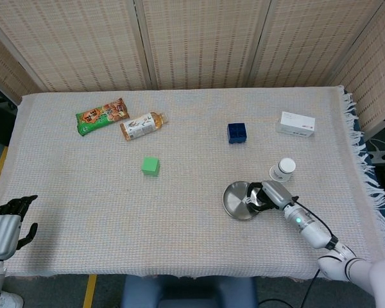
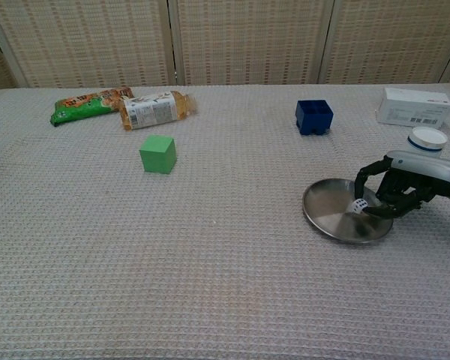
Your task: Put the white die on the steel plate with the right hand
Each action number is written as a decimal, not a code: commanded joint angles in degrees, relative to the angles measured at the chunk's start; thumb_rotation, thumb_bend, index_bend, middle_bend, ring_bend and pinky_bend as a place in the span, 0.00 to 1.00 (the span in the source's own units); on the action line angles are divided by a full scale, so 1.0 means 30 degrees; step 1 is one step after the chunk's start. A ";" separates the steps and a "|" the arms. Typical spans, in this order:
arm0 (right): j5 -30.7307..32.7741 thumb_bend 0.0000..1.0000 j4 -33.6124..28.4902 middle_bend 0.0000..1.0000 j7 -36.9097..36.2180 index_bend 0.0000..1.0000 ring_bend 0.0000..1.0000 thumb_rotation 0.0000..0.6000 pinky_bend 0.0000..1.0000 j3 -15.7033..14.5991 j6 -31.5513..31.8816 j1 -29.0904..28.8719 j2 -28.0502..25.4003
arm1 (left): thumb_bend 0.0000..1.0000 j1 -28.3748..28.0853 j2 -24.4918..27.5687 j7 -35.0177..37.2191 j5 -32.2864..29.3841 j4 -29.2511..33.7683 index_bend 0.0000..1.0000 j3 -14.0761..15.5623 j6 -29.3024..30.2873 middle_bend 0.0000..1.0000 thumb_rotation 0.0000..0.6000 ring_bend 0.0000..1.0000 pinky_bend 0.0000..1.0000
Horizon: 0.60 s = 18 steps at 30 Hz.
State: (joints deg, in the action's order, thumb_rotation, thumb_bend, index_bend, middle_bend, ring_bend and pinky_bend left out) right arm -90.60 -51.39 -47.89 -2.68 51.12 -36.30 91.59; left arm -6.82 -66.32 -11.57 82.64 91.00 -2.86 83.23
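The white die (image 2: 358,205) hangs just above the right part of the steel plate (image 2: 334,214), pinched between the fingertips of my right hand (image 2: 394,193). In the head view the plate (image 1: 236,200) lies right of the table's middle, and my right hand (image 1: 264,196) reaches over its right rim from the right; the die is hard to make out there. I cannot tell whether the die touches the plate. My left hand (image 1: 9,224) hangs off the table's front left corner, holding nothing, its fingers apart.
A small white jar (image 2: 427,139) stands just behind my right hand. A blue box (image 2: 314,117) and a white carton (image 2: 414,107) sit further back. A green cube (image 2: 158,154), a bottle (image 2: 154,109) and a snack bag (image 2: 90,104) lie to the left.
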 commanded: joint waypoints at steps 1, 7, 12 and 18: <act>-0.0045 0.22 0.0014 0.97 0.0155 0.34 0.88 1.00 0.82 -0.0055 0.0130 0.0042 -0.0018 | 0.40 0.0002 0.0008 -0.0001 0.0009 0.0012 0.18 0.0008 -0.0005 0.21 1.00 0.20 0.31; -0.0071 0.19 -0.0009 0.97 0.0479 0.29 0.88 1.00 0.82 -0.0148 0.0322 0.0106 -0.0125 | 0.40 0.0019 0.0026 0.0027 0.0033 0.0032 0.18 0.0006 0.0036 0.21 1.00 0.20 0.31; -0.0638 0.19 -0.0494 0.97 0.2726 0.30 0.84 1.00 0.82 0.0005 0.3303 0.0964 -0.0701 | 0.40 0.0022 0.0047 0.0069 0.0000 0.0022 0.18 0.0002 0.0005 0.21 1.00 0.20 0.31; 0.0860 0.18 -0.4346 0.93 0.9755 0.32 0.71 1.00 0.80 0.1066 0.5632 0.2619 -0.3106 | 0.40 0.0039 0.0049 0.0091 0.0071 0.0051 0.18 0.0019 0.0056 0.21 1.00 0.20 0.31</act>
State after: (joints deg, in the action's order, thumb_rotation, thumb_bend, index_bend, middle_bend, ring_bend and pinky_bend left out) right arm -91.01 -56.22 -30.92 -1.67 63.52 -31.98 87.54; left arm -6.72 -66.16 -11.30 82.81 91.15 -2.82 83.37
